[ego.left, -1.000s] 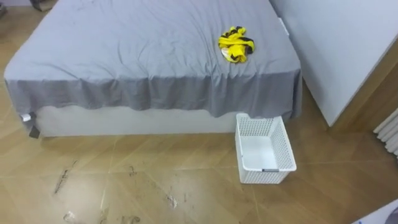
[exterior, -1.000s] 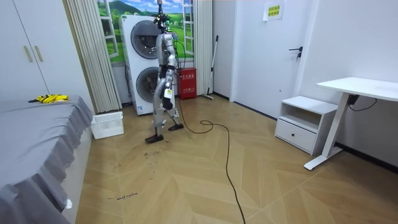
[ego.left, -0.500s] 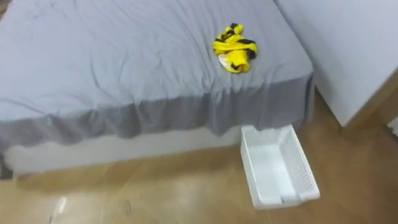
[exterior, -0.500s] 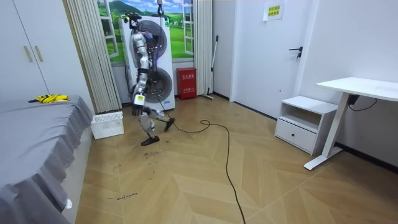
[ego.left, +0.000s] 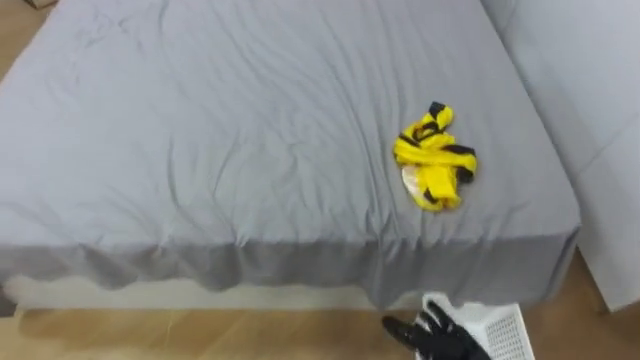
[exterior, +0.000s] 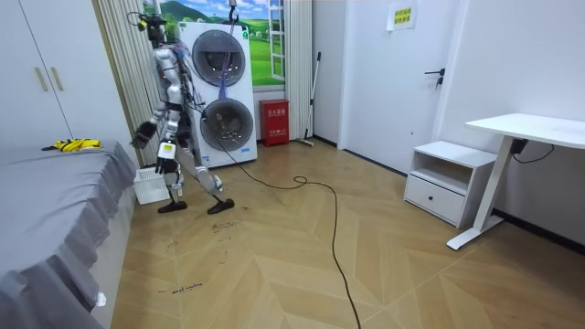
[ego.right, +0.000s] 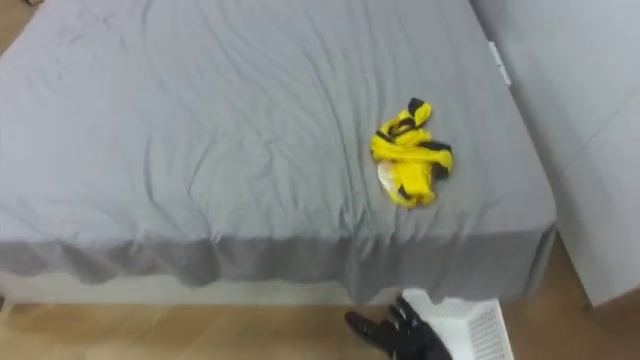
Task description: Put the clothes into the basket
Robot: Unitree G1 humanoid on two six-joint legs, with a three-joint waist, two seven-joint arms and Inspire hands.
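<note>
Wooden floor [ego.left: 200,335] is showing along the 6 o'clock edge of the eye views, and the bed [ego.left: 220,150] is lying straight ahead of the robot, its grey sheet [ego.left: 300,270] hanging over the near side. In the room view the robot is standing at the bed's corner, close to the basket [ego.left: 505,335], which is sitting on the floor against the bed at about 5 o'clock in the left eye view; what shows of it is holding nothing. The clothes [ego.left: 433,160], a bunched yellow and black piece, are lying on the sheet at about 3 o'clock, near the bed's right edge and well apart from the basket. The right hand [ego.left: 435,338] is reaching in at 5 o'clock, just beside the basket's rim, with its fingers spread and gripping nothing. The left hand [exterior: 166,151] is hanging by the hip in the room view, and I cannot tell its state. So I am judging the task as barely begun: nothing is picked up yet, and reaching over the sheet, grasping the clothes, carrying them down and dropping them into the basket are all remaining to be done.
</note>
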